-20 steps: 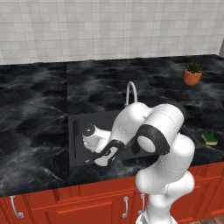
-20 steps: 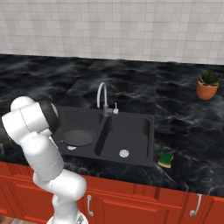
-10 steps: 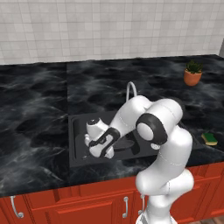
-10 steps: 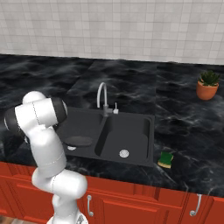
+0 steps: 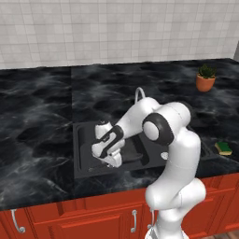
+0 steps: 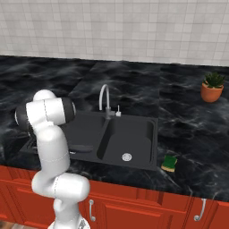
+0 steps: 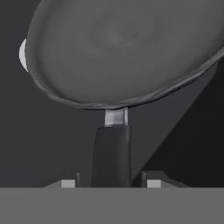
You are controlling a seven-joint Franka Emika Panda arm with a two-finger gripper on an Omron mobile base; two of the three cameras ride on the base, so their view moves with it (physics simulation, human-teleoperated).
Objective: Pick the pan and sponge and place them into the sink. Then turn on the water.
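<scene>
From the left base view I see my white arm bent down over the black rectangular double-basin sink (image 5: 83,154), with the claw (image 5: 108,160) low in its left basin. The claw's own body hides its tips here, and I cannot make out the pan beneath it. The small yellow sponge with a green scouring layer (image 5: 223,148) lies on the black marbled worktop (image 5: 37,121) to the right of the sink, well apart from the arm. A terracotta pot with a green plant (image 5: 205,78) stands far back on the right.

From the right base view, the arm's shoulder covers much of the left basin. A dark rounded edge of the round dark grey frying pan (image 6: 82,147) shows low in that basin beside the arm. The silver arched faucet (image 6: 105,99) rises behind the centre divider. The right basin shows its round silver drain (image 6: 127,157). The sponge sits on the worktop just beside the sink's right front corner.

In the hand view, the pan fills the top, tilted, its black handle (image 7: 111,155) running down between the two dark fingertips (image 7: 68,183). A gap shows on each side of the handle, so the claw stands narrowly parted, astride it without pinching.
</scene>
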